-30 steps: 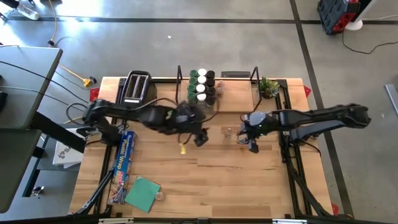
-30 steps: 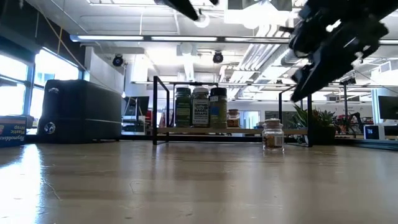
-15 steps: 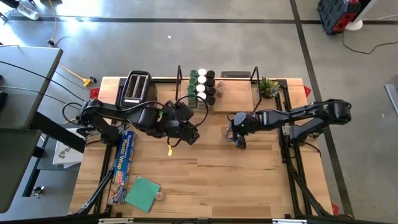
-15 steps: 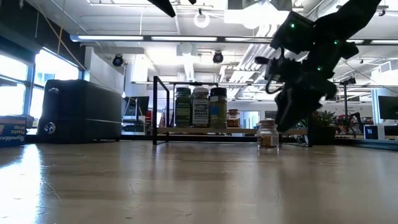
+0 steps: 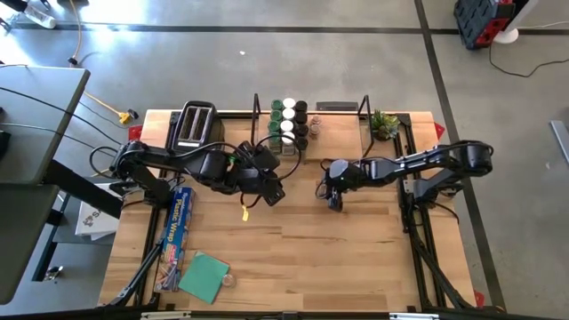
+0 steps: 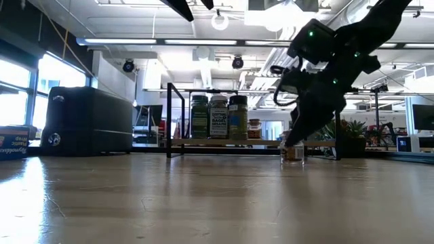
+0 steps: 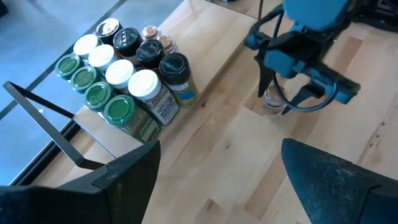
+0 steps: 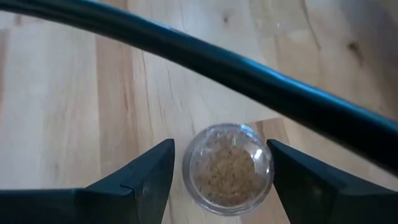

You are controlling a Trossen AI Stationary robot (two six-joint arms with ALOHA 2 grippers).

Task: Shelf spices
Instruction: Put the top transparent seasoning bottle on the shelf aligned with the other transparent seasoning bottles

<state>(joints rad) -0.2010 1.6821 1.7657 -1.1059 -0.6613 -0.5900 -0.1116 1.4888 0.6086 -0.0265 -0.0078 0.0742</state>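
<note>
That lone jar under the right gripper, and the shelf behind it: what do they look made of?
The jar looks like clear glass or plastic; tan granules show through it. The shelf looks like pale unfinished wood, grain visible, with thin black uprights, probably painted metal. The right gripper straddles the jar, open.

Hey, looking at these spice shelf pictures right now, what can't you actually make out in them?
- Contact: the right pincer straddles the clear jar; no view shows whether its fingers touch the glass.
- Labels: the shelf jars are too small to read in the low view.
- Left pincer: cut off by the top edge in the low view.
- Back jars: hidden behind the front row on the shelf.
</note>
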